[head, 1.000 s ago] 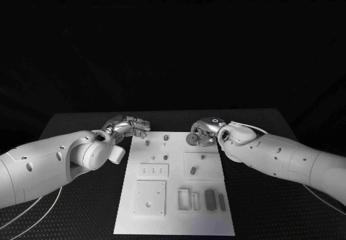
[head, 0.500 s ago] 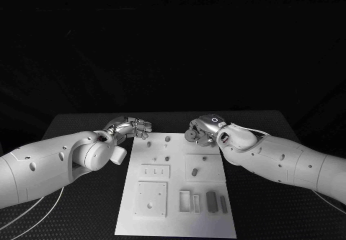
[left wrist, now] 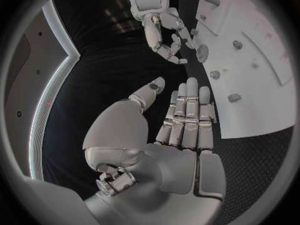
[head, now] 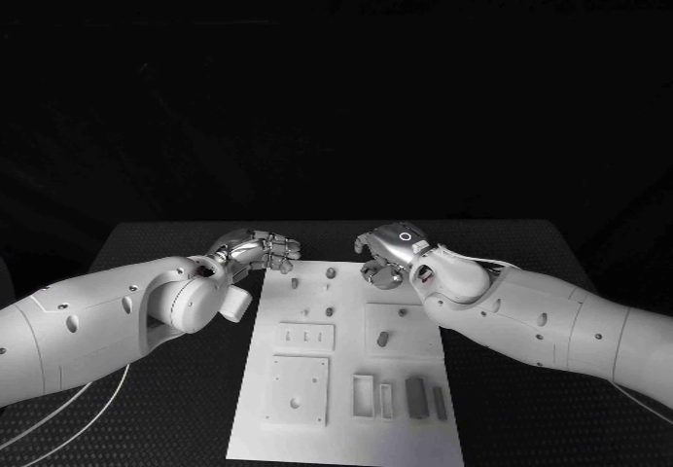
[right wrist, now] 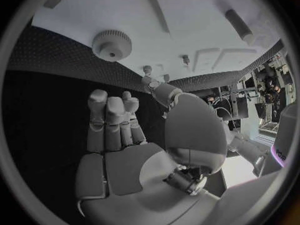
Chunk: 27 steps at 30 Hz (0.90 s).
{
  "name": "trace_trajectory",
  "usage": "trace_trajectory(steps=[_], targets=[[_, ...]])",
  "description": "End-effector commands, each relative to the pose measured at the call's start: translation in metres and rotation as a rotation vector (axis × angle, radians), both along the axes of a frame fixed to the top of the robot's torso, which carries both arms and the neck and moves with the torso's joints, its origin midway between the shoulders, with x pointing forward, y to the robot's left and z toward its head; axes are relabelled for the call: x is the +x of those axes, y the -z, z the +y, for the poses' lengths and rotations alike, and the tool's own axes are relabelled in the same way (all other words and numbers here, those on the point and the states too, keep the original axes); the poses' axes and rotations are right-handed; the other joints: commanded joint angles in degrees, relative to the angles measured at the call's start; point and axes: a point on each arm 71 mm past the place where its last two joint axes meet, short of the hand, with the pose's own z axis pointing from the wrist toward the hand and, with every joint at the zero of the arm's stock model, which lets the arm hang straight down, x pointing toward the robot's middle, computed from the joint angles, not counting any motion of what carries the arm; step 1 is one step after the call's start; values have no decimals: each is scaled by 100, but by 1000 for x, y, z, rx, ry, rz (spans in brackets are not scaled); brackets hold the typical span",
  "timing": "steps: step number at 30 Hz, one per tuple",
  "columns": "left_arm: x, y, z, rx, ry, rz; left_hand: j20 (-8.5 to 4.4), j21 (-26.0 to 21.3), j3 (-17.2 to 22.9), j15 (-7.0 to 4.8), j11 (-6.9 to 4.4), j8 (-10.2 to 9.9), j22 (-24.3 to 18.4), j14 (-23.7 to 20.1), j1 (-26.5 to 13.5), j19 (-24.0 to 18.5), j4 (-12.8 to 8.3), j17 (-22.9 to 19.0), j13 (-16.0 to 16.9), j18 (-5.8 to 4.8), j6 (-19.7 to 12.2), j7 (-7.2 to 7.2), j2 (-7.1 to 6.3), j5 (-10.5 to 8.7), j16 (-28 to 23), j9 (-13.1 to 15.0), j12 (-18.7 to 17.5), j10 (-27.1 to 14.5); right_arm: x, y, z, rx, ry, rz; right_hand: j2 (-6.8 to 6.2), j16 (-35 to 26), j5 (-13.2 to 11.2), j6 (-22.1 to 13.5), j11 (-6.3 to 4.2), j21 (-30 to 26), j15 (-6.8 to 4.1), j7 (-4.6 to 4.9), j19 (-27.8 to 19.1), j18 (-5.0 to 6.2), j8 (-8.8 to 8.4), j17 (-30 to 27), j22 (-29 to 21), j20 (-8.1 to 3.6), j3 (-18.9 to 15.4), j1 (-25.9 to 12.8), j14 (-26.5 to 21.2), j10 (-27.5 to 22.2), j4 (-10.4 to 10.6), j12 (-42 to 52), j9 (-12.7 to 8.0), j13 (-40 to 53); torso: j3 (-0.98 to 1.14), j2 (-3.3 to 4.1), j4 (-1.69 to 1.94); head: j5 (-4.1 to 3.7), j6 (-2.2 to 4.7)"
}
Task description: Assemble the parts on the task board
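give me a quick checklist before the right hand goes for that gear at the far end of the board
1. Right hand free: ok, fingers apart, nothing in it.
2. Gear reachable: ok, it lies flat at the task board's far right corner, just beyond the fingers.
3. Left hand out of the way: ok, it sits off the board's far left edge, holding nothing.
4. Pegs near the gear: ok, they stand apart from it.
5. Where the gear must go: cannot tell.
6. Contact with the gear: not ok, no finger touches it yet.
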Motion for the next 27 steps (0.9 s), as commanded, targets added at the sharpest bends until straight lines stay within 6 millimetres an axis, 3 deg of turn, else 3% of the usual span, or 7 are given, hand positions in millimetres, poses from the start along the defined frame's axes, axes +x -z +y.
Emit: trace_trajectory(steps=[1, 9, 14, 20, 23, 24, 27], targets=[[0, -1, -1, -7, 2, -6, 14, 38, 39, 22, 16, -34, 77, -3, -41, -32, -6, 8, 8, 2, -35, 11, 31, -23, -27, 9, -31, -3, 1, 1, -4, -28, 10, -6, -43, -9, -23, 911, -230, 20, -9, -164, 92, 306, 17, -9, -7, -39, 4, -5, 36, -263, 16, 30, 5, -9, -7, -3, 5, -1, 2], [0, -1, 1, -6, -2, -6, 15, 39, 39, 23, 16, -34, 77, -2, -41, -33, -7, 9, 9, 1, -35, 12, 30, -23, -27, 10, -34, -3, 4, 3, -10, -27, 24, 9, -48, -14, -27, 884, -226, 21, -9, -157, 90, 306, -2, -11, -8, -38, -12, -26, 36, -261, 8, 22, -1, -15, 7, 0, -11, 5, 9], [0, -1, 0, -7, 0, -6, 15, 39, 39, 23, 17, -35, 77, -2, -41, -32, -8, 9, 10, 1, -35, 12, 30, -22, -27, 10, -35, -2, 9, 8, -18, 10, 50, 86, -50, -27, -33, 742, -188, 23, 21, -111, 69, 306, -91, -12, -10, -37, -148, -95, 30, -277, -68, 9, -32, -19, 10, 0, -2, 1, 22], [0, -1, 0, -7, 1, -5, 15, 40, 38, 23, 17, -35, 77, -2, -42, -33, -8, 9, 10, 1, -35, 12, 29, -22, -28, 10, -36, -1, 19, 15, -34, 90, 87, 230, -48, -49, 101, 208, -48, 17, 142, 31, -9, 306, -394, -1, -4, -28, -595, -233, -19, -367, -337, 15, -168, 1, 12, 0, -3, -9, 28], [1, -1, 0, -7, 4, -4, 15, 40, 38, 23, 17, -35, 77, -2, -42, -33, -8, 9, 10, 1, -35, 12, 29, -22, -28, 11, -36, -1, 26, 19, -44, 105, 96, 303, -46, -49, 131, 181, -46, 15, 148, 38, -16, 306, -406, 2, -5, -27, -635, -238, -27, -376, -358, 19, -175, 5, 14, 3, 0, -18, 27], [1, -1, 0, -8, 5, -3, 15, 40, 38, 23, 17, -35, 77, -2, -42, -33, -8, 9, 10, 1, -35, 12, 29, -22, -28, 11, -36, -1, 29, 20, -47, 116, 107, 321, -12, -67, 198, -245, 50, -9, 241, 139, -82, 306, -633, 17, -3, -12, -829, -284, -116, -470, -486, 8, -270, 15, 15, 3, 1, -19, 26], [1, -1, -1, -8, 8, -3, 16, 40, 35, 23, 19, -36, 77, -2, -48, -33, -6, 10, 11, 0, -37, 14, 25, -23, -28, 10, -39, -2, 32, 22, -53, 125, 116, 346, 41, -41, 225, -404, 169, -33, 347, 262, -157, 306, -688, 66, -3, 29, -1003, -259, -248, -613, -501, 56, -287, 55, 13, 1, 1, -25, 20]])
